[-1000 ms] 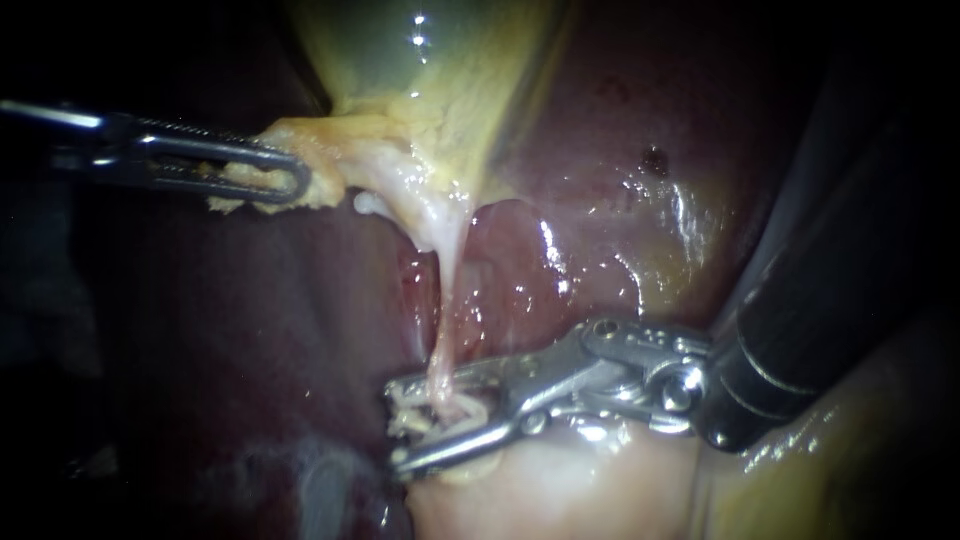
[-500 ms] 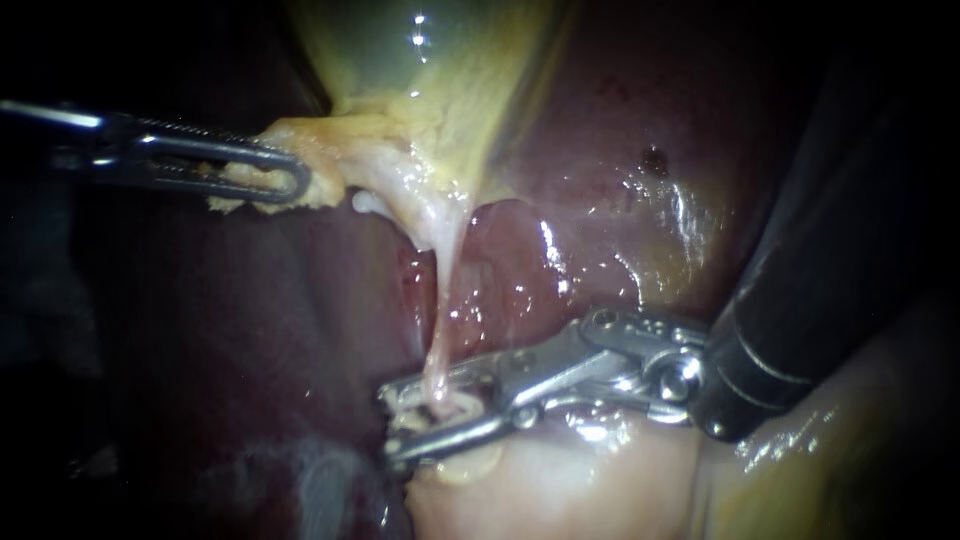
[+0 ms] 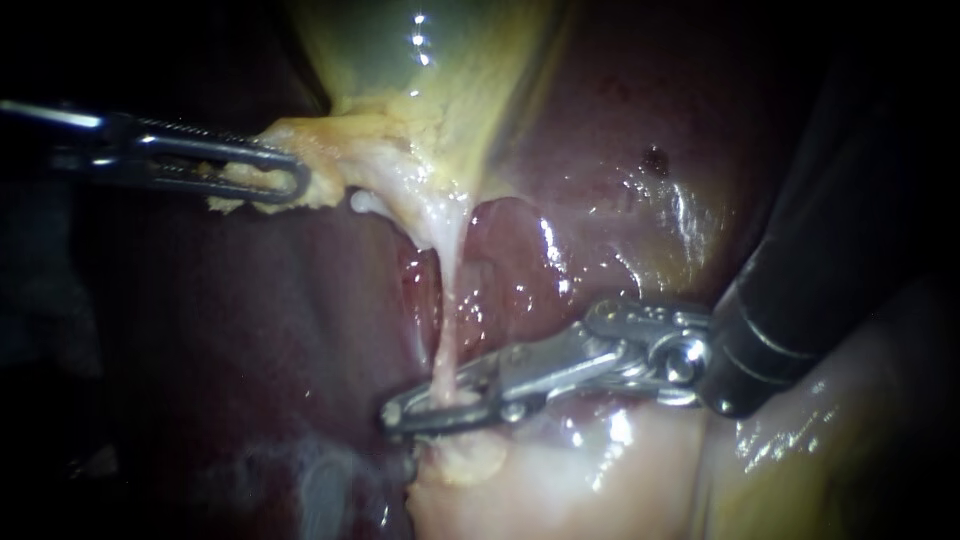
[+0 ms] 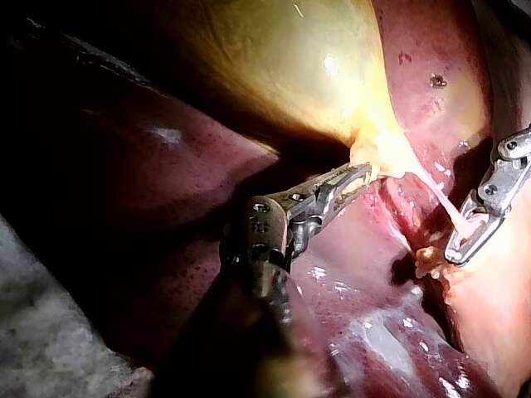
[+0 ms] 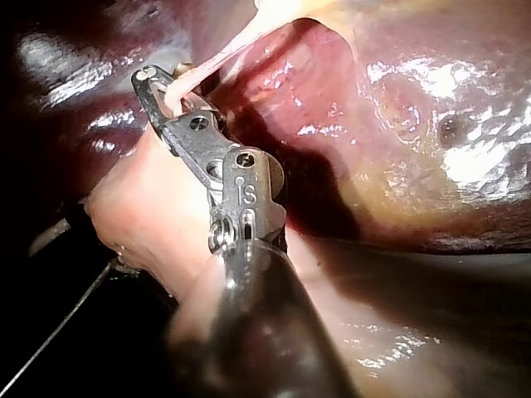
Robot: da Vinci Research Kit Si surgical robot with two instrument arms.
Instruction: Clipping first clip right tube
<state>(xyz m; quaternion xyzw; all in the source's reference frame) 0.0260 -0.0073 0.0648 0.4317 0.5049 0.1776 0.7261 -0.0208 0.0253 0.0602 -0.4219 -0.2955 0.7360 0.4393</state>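
A thin pale tube [image 3: 450, 300] runs down from the yellow-green gallbladder [image 3: 430, 60] across the dark red liver [image 3: 620, 150]. My right instrument [image 3: 395, 414] comes in from the right, and its jaws lie shut on the tube's lower end. My left instrument [image 3: 300, 183] is shut on yellowish tissue at the gallbladder's neck and holds it out to the left. The left wrist view shows the left instrument [image 4: 365, 172] on that tissue, the stretched tube [image 4: 440, 199] and the right instrument [image 4: 455, 255]. In the right wrist view the tube [image 5: 224, 54] enters the jaws of the right instrument [image 5: 145, 79].
A pale pink mound of tissue [image 3: 540, 480] lies directly under the right jaws. A dark spot [image 3: 655, 160] marks the liver above the right instrument's wrist. Grey cloth [image 4: 50, 332] shows beside the left shaft in the left wrist view.
The right instrument's jaws have closed from a wide gap around the tube to shut on it. The left instrument has not moved.
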